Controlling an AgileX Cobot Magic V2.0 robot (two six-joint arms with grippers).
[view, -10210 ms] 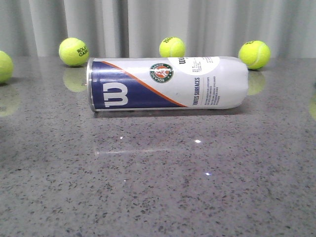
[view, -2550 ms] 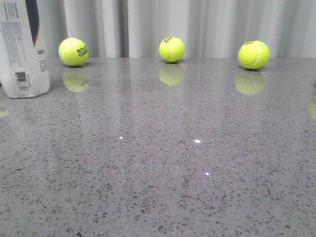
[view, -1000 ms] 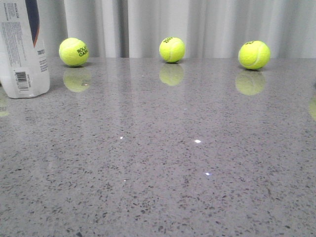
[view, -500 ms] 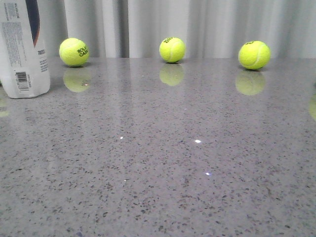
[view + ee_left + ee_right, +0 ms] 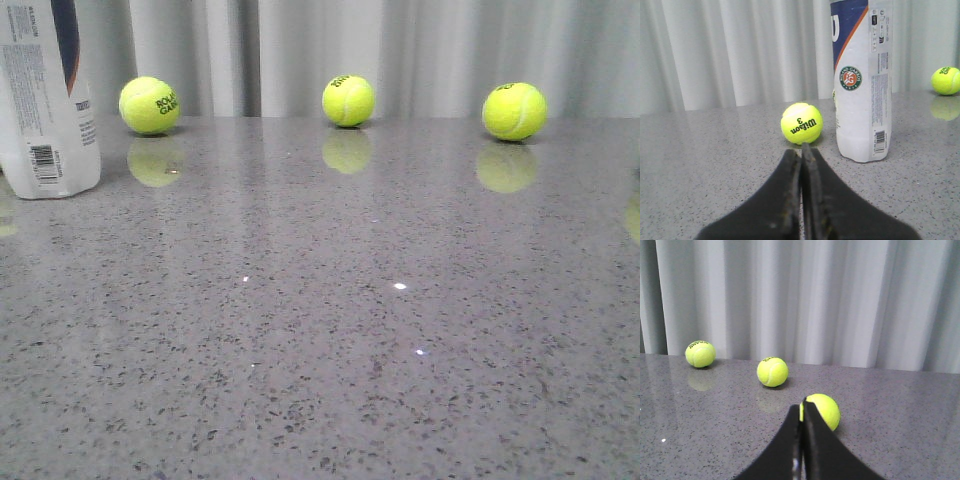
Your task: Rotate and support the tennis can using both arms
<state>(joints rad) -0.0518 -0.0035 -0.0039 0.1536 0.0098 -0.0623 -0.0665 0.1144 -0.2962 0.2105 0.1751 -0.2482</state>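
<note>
The tennis can (image 5: 45, 110) stands upright at the far left of the front view, its top cut off by the frame, barcode facing me. The left wrist view shows the tennis can (image 5: 861, 85) upright too, emblem and barcode visible, free of any grip. My left gripper (image 5: 801, 150) is shut and empty, a short way in front of the can and off to one side. My right gripper (image 5: 801, 407) is shut and empty, far from the can. Neither arm shows in the front view.
Three tennis balls (image 5: 149, 105) (image 5: 349, 100) (image 5: 514, 111) lie along the back of the grey speckled table (image 5: 330, 330) by the curtain. A Wilson ball (image 5: 801, 123) sits just beyond my left fingertips. Another ball (image 5: 822, 411) lies right behind my right fingertips.
Earlier the can lay on its side mid-table; it has stood upright at the far left since 2.5 s ago. Nothing has moved over the last second.
</note>
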